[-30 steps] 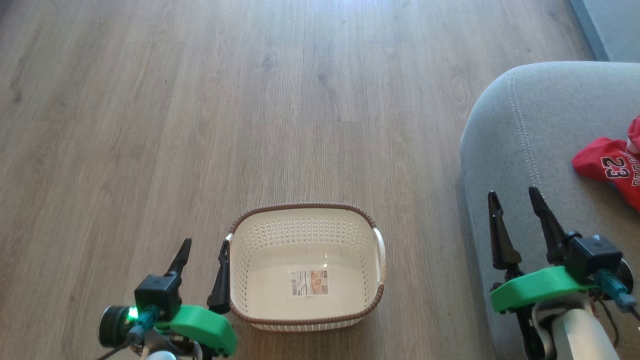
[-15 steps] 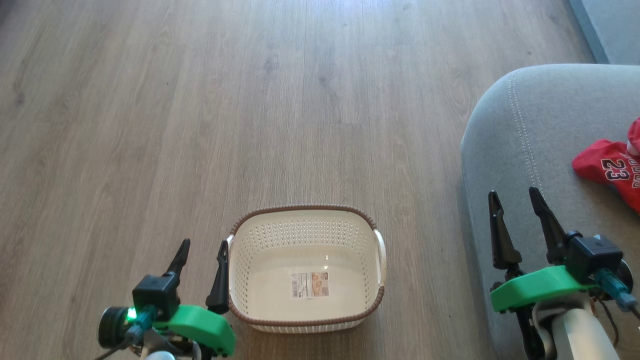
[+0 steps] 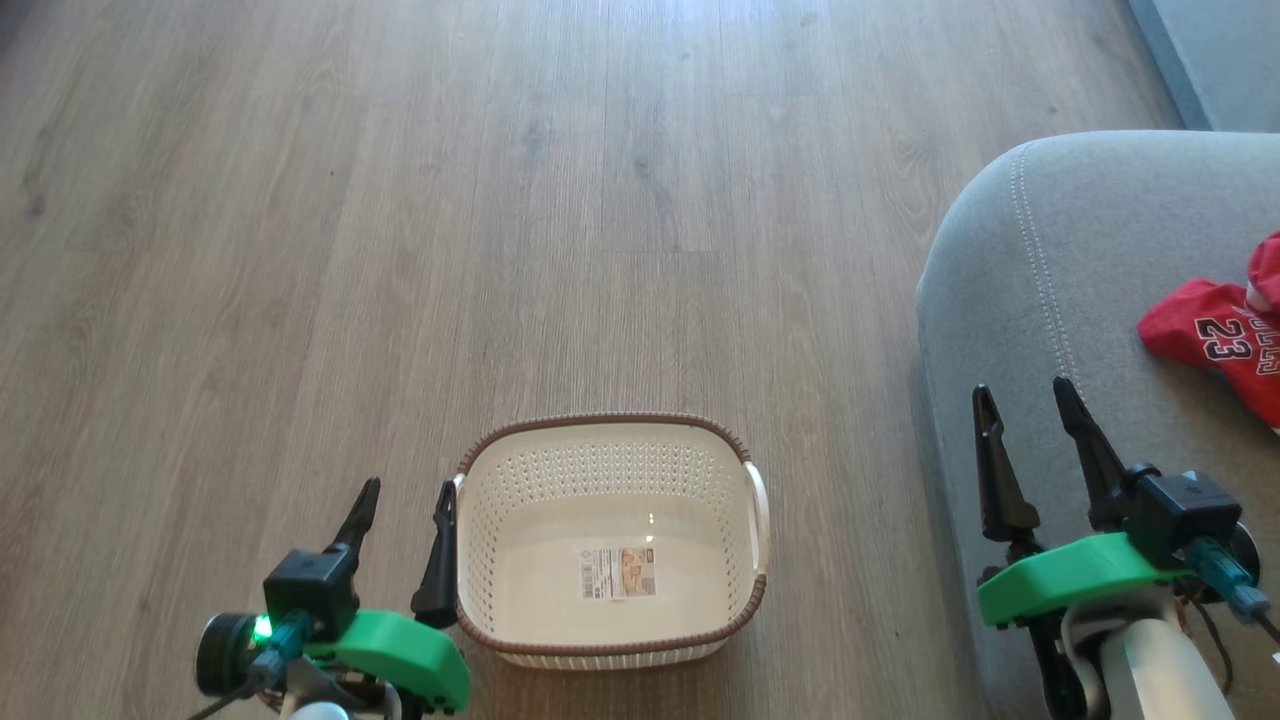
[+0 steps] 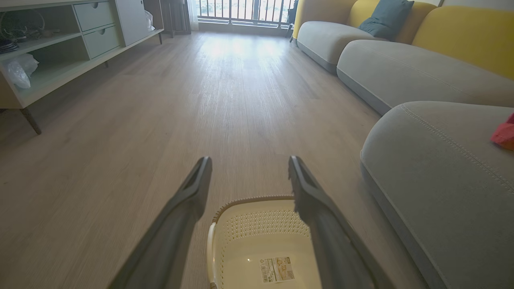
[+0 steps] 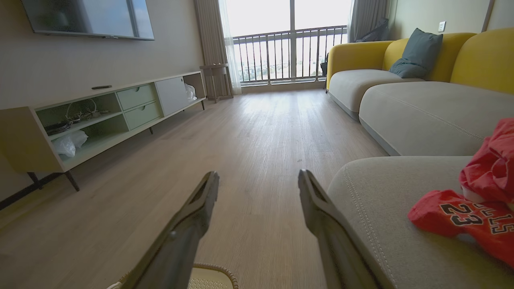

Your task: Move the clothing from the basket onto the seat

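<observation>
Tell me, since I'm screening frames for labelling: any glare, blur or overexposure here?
Head view: sharp, evenly lit, a small glint inside the basket. Left wrist view: fingers of the left end effector soft up close, glare on the wooden floor. Right wrist view: window blown out white.

Open floor [image 3: 400, 200] ahead; basket [image 3: 600, 468] low at centre; seat [image 3: 1060, 300] bulk blocks right side.

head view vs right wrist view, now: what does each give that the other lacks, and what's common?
Head view: the inside of the basket, empty apart from its label, and the open left gripper beside it.
Right wrist view: the TV, cabinet, balcony railing and teal cushion.
Both: the open right gripper, the red jersey lying on the grey seat, and the wood floor.
</observation>
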Controlling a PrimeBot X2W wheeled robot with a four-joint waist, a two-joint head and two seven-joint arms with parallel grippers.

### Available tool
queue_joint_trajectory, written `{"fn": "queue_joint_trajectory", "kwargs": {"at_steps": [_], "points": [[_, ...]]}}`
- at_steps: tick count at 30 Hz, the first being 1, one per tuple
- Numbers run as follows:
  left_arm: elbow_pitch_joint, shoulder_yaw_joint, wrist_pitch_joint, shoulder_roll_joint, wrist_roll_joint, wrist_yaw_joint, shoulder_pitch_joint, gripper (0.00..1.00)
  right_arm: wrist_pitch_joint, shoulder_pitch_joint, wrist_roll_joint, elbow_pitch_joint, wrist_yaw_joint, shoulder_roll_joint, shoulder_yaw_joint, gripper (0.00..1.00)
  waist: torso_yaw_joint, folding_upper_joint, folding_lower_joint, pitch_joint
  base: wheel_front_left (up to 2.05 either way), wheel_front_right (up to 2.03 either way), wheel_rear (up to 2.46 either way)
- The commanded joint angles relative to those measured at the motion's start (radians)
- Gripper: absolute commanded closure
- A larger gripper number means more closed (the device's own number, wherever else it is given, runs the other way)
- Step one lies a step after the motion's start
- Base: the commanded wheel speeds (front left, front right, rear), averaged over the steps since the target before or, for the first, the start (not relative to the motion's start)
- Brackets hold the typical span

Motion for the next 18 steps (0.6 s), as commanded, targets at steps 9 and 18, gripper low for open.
{"fn": "queue_joint_trajectory", "kwargs": {"at_steps": [9,18], "points": [[0.054,0.001,0.005,0.0,-0.03,-0.005,0.015,1.0,0.007,0.019,0.017,0.067,0.0,0.0,0.007,1.0,-0.003,0.0,0.0,0.0,0.0,0.0,0.0],[0.052,0.02,0.031,0.001,-0.133,-0.017,0.006,1.0,0.034,0.014,0.122,0.067,0.0,0.0,0.0,1.0,-0.007,0.0,0.0,0.0,0.0,0.0,0.0]]}}
